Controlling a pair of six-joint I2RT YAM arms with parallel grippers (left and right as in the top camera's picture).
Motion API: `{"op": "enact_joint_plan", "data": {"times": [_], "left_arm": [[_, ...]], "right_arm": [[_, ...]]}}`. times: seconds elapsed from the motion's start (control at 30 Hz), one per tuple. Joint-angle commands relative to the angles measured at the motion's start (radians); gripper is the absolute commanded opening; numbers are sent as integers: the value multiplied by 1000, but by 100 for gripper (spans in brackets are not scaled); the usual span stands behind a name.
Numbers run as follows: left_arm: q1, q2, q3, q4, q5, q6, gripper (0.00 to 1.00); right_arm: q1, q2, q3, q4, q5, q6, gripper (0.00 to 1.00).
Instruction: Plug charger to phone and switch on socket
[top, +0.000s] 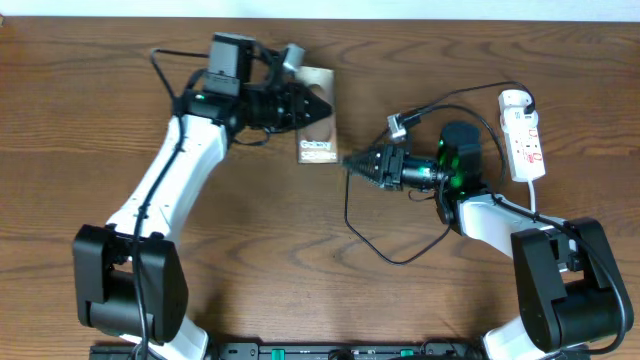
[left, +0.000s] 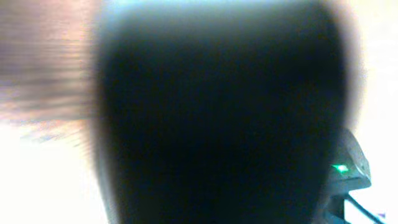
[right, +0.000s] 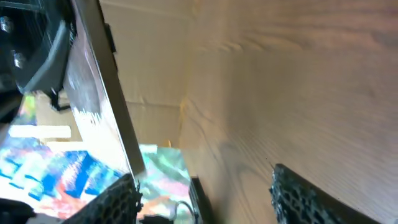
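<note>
The phone (top: 316, 140) is held up above the upper middle of the table, brownish face with "Galaxy" lettering up. My left gripper (top: 318, 107) is over its top end and looks shut on it. The left wrist view is filled by a blurred black shape. My right gripper (top: 350, 163) points left at the phone's lower right corner. In the right wrist view its fingers (right: 202, 177) stand wide apart. The phone's shiny surface (right: 165, 171) and the charger's thin cable end (right: 177, 208) lie by the left finger. The charger (top: 385, 255) loops across the table. I cannot tell whether its tip is in the phone.
The socket (top: 524, 135), a white power strip with red markings, lies at the right, behind my right arm. Its white cord (top: 535, 200) trails toward the front. A black cable (top: 470, 95) arcs from the right arm toward the strip.
</note>
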Motion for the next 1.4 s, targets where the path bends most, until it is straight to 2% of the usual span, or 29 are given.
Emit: {"op": "enact_joint_plan", "data": {"times": [0.0,0.2,0.4,0.53,0.6,0.67,0.7,0.93,1.03,1.2,1.37], "left_arm": [[31,-24,22,-48,6,-30,7],[34,-24,22,-101,6,-26,7],[33,-24,21,-130,-29,-23,7],[33,-24,21,-193,-84,17,8],[33,-24,21,-202,-90,19,8],[33,-24,21,-201,-91,19,7],[33,-24,21,-201,-91,19,7],[33,-24,21,-205,-148,39,8],[33,-24,21,-206,-157,46,7],[33,-24,21,-206,-157,45,8],[33,-24,21,-206,-157,45,7]], "right_arm": [[-13,2,8,-32,-8,-77,66],[-20,-6,46,-172,47,-106,66],[-42,-97,237,-894,510,-488,66],[-42,-182,494,-1341,781,-665,72],[-42,-205,630,-1560,940,-698,78],[-43,-212,688,-1686,1027,-699,91],[-45,-214,696,-1722,1047,-699,99],[-95,-204,626,-1829,1052,-716,99],[-180,-204,535,-1825,1053,-687,94],[-305,-204,463,-1779,983,-674,95],[-344,-204,409,-1683,985,-724,86]]}}
